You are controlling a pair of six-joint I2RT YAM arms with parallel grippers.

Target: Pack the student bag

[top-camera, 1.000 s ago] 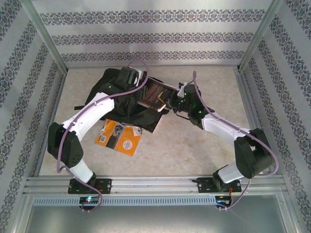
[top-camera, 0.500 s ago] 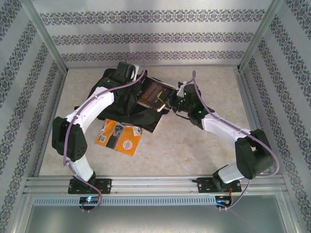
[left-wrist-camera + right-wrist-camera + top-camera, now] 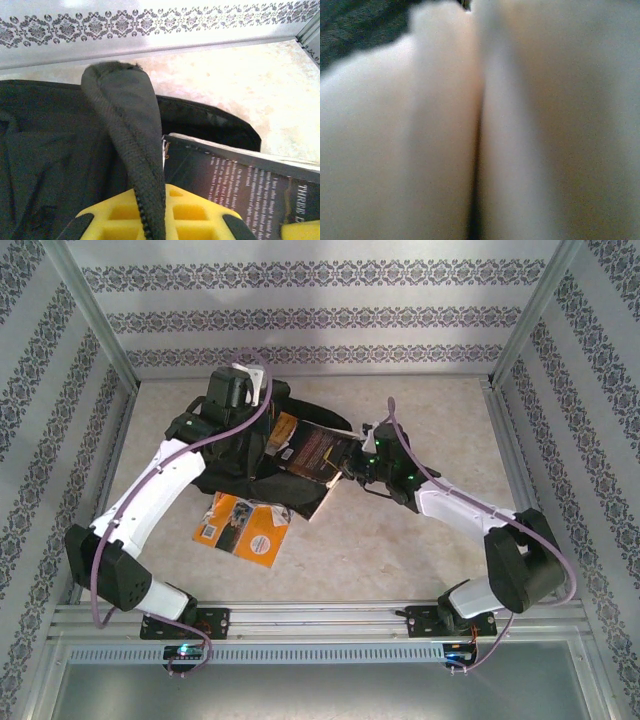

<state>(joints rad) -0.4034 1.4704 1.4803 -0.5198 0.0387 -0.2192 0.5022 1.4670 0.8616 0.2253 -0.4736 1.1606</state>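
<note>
Our left end effector (image 3: 154,220) is clamped on a raised fabric edge (image 3: 127,120) of the student bag (image 3: 45,150), with the strip pinched between its yellow fingers (image 3: 195,217). The black bag spreads beneath and around it on the worktop (image 3: 420,540). Just right of that end effector, a dark book (image 3: 315,448) sits tilted over the bag. Our right end effector (image 3: 352,462) is closed on the book's right edge, and we see cream pages blurred close against its wrist camera. An orange booklet (image 3: 243,526) lies flat on the worktop just beside the bag, nearer the arm bases than either end effector.
</note>
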